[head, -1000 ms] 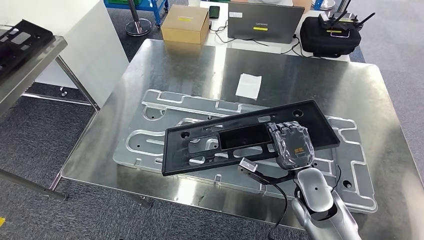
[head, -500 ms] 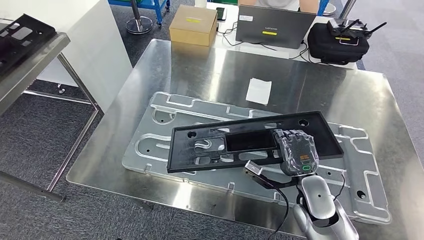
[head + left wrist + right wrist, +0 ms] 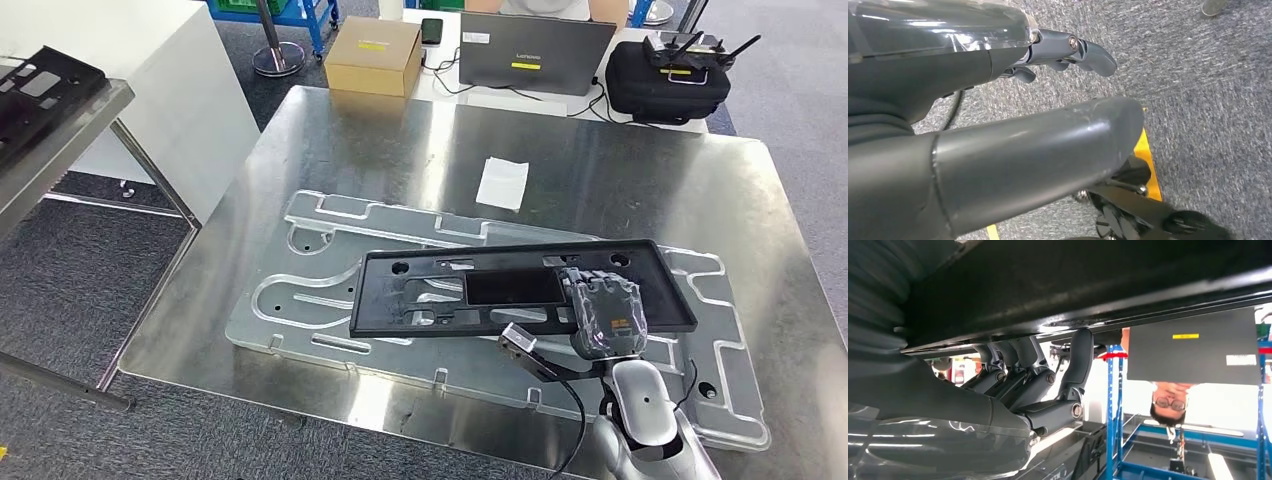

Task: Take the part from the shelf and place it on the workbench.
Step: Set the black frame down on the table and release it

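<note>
One black part (image 3: 520,290), a long flat frame with cut-outs, lies lengthwise over the grey metal fixture plate (image 3: 300,290) on the steel workbench (image 3: 620,170). Right hand (image 3: 607,315) grips the part at its near edge toward the right end; in the right wrist view the fingers (image 3: 1023,372) curl over the dark upper side of the part (image 3: 1098,280). Whether the part bears fully on the plate or is carried just above it cannot be told. Left hand (image 3: 998,115) hangs over grey carpet, fingers apart, holding nothing.

On the workbench beyond the plate lies a white paper slip (image 3: 502,183). Behind the bench stand a cardboard box (image 3: 372,55), a laptop (image 3: 535,52) and a black case (image 3: 668,80). At far left, a shelf (image 3: 55,135) carries another black part (image 3: 40,90). A person (image 3: 1168,402) sits behind the laptop in the right wrist view.
</note>
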`<action>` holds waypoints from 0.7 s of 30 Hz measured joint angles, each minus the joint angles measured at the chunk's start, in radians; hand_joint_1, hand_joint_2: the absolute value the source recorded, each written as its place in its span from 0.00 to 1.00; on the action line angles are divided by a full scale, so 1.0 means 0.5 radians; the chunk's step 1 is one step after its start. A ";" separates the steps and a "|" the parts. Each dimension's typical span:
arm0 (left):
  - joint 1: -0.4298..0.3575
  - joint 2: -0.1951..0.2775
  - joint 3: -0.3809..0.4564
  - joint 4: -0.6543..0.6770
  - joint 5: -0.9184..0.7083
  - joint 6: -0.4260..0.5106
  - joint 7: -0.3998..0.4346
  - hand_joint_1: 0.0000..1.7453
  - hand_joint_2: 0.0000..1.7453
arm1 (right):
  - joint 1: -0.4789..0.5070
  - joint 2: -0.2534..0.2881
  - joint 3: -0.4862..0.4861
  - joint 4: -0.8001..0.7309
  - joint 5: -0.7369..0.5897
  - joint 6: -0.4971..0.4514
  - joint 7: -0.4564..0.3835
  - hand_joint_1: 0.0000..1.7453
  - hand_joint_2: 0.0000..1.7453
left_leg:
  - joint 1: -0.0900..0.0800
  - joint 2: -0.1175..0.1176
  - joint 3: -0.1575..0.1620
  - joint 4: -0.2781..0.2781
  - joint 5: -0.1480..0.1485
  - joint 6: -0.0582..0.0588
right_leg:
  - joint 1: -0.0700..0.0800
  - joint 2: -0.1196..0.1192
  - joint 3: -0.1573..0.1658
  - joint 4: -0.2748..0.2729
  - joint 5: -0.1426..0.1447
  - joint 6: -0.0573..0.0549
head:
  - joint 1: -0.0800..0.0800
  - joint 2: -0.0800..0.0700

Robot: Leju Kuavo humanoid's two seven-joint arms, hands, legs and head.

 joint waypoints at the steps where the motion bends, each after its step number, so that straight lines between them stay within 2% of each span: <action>1: 0.001 0.002 0.000 0.000 0.000 0.000 0.001 0.00 0.00 | 0.006 0.001 -0.001 0.004 -0.001 0.000 0.000 1.00 1.00 | 0.002 0.000 -0.024 0.046 0.001 -0.004 | 0.000 0.000 0.001 0.003 -0.002 0.000 | 0.000 0.000; 2: 0.002 0.002 0.000 0.000 0.000 0.000 0.001 0.00 0.00 | 0.011 0.002 -0.001 0.008 -0.001 0.000 0.000 1.00 1.00 | 0.004 0.000 -0.010 0.012 0.042 -0.007 | -0.001 0.001 0.002 0.006 -0.006 0.003 | -0.001 0.000; 4: 0.001 0.004 0.000 0.000 0.000 0.000 0.001 0.00 0.00 | 0.016 0.003 -0.002 0.011 -0.001 0.000 0.000 1.00 1.00 | 0.010 0.001 0.107 -0.238 0.177 -0.005 | -0.004 0.004 0.007 0.020 -0.018 0.014 | 0.000 0.000; 5: -0.001 0.005 0.000 0.000 0.001 0.000 0.001 0.00 0.00 | 0.017 0.004 -0.005 0.011 -0.002 -0.001 0.000 1.00 1.00 | 0.009 0.000 0.167 -0.362 0.222 0.000 | -0.001 0.005 0.006 0.030 -0.025 0.023 | 0.000 0.000; 6: -0.002 0.006 0.001 0.000 0.003 0.000 0.002 0.00 0.00 | 0.018 0.004 -0.009 0.012 -0.003 -0.003 0.000 1.00 1.00 | 0.007 -0.001 0.207 -0.446 0.246 0.009 | 0.002 0.007 0.004 0.038 -0.030 0.032 | 0.001 0.000; 7: -0.002 0.006 0.002 0.000 0.007 -0.001 0.002 0.00 0.00 | 0.020 0.005 -0.018 0.012 -0.006 -0.006 0.001 1.00 1.00 | 0.004 -0.002 0.224 -0.483 0.248 0.019 | 0.006 0.007 0.001 0.043 -0.033 0.042 | 0.002 0.000; 9: 0.000 0.006 0.007 0.000 0.020 -0.002 0.002 0.00 0.00 | 0.030 0.006 -0.042 0.013 -0.018 -0.018 0.005 1.00 1.00 | -0.001 -0.003 0.225 -0.489 0.251 0.043 | 0.008 0.008 -0.001 0.041 -0.032 0.062 | 0.003 0.000; 11: 0.000 0.006 0.012 0.000 0.028 -0.005 0.002 0.00 0.50 | 0.045 0.009 -0.075 0.014 -0.036 -0.039 0.010 0.50 0.50 | 0.004 -0.003 0.230 -0.505 0.263 0.070 | 0.002 0.007 -0.015 0.081 -0.065 0.082 | 0.008 0.000; 13: -0.001 0.005 0.015 0.000 0.029 -0.011 0.000 0.00 1.00 | 0.062 0.010 -0.122 0.020 -0.062 -0.060 0.011 0.00 0.00 | 0.008 -0.002 0.233 -0.517 0.270 0.090 | -0.003 0.006 -0.099 0.264 -0.174 0.099 | 0.018 0.000; 15: 0.001 0.006 0.017 0.000 0.029 -0.020 -0.004 0.00 0.50 | 0.086 0.011 -0.172 0.031 -0.090 -0.073 0.004 0.00 0.00 | 0.005 -0.002 0.231 -0.518 0.270 0.098 | -0.005 0.005 -0.226 0.520 -0.281 0.109 | 0.023 0.000; 16: 0.002 0.006 0.018 0.000 0.031 -0.025 -0.006 0.00 0.25 | 0.102 0.012 -0.195 0.039 -0.102 -0.075 -0.002 0.00 0.00 | 0.004 -0.002 0.232 -0.517 0.269 0.099 | -0.005 0.005 -0.262 0.589 -0.291 0.110 | 0.023 0.000; 17: 0.003 0.006 0.019 0.000 0.037 -0.028 -0.008 0.00 0.00 | 0.117 0.013 -0.214 0.046 -0.113 -0.075 -0.009 0.00 0.00 | 0.003 -0.003 0.234 -0.517 0.268 0.099 | -0.004 0.005 -0.262 0.581 -0.261 0.108 | 0.024 0.000; 18: 0.003 0.007 0.020 0.000 0.043 -0.030 -0.010 0.00 0.00 | 0.129 0.015 -0.232 0.053 -0.122 -0.076 -0.016 0.00 0.00 | 0.002 -0.004 0.237 -0.517 0.267 0.098 | -0.004 0.005 -0.219 0.491 -0.198 0.102 | 0.024 0.000; 19: 0.002 0.006 0.020 0.000 0.049 -0.032 -0.010 0.00 0.00 | 0.136 0.017 -0.249 0.057 -0.129 -0.076 -0.023 0.00 0.00 | 0.000 -0.004 0.241 -0.517 0.265 0.096 | -0.003 0.004 -0.150 0.350 -0.122 0.092 | 0.025 0.000; 21: 0.000 0.006 0.021 0.000 0.056 -0.034 -0.012 0.00 0.00 | 0.139 0.022 -0.272 0.061 -0.135 -0.078 -0.031 0.00 0.00 | -0.009 -0.004 0.245 -0.513 0.260 0.083 | 0.007 0.003 -0.027 0.101 -0.031 0.072 | 0.024 0.000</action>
